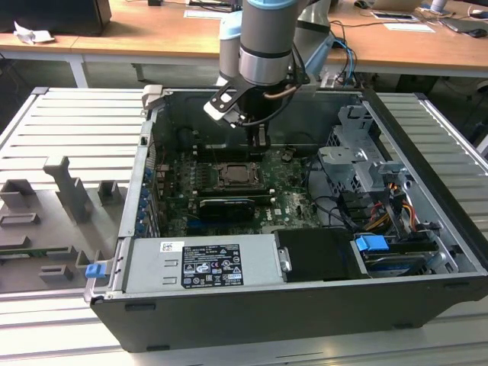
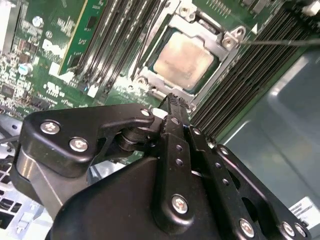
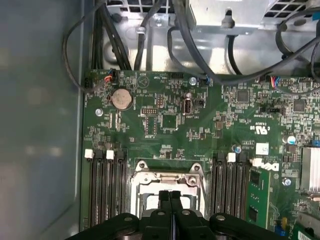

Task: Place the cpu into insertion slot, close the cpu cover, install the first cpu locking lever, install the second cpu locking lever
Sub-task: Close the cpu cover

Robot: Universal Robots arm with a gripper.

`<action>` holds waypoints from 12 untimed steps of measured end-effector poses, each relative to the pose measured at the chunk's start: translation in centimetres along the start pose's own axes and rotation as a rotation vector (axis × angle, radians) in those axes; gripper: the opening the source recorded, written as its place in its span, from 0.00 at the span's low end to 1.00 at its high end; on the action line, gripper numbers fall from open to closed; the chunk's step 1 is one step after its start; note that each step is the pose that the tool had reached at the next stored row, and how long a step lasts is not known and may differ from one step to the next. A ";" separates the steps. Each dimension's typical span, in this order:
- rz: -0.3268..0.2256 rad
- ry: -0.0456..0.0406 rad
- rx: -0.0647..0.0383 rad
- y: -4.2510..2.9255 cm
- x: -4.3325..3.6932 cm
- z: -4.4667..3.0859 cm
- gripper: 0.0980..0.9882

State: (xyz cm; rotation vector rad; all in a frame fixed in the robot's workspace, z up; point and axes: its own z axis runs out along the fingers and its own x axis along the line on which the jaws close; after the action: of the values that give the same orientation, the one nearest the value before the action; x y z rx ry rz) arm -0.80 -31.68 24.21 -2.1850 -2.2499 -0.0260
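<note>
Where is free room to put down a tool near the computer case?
Bare: the slatted table on the exterior view's right of the computer case. Crowded: grey fixtures on that view's left, cables inside the case.

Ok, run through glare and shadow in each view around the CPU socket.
Exterior view: the black computer case is dim inside, shaded beneath the arm. Second wrist view: the pale silver-beige square cpu has a soft sheen, no harsh glare; the black gripper looms dark before it. First wrist view: strong reflection on the bare metal panel beyond the green motherboard.
</note>
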 end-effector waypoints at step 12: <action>0.000 0.0004 0.000 -2.23 0.31 0.21 0.01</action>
State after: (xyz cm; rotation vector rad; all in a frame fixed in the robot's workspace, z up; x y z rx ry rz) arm -3.04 -31.43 23.99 -2.1847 -2.2499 -0.0267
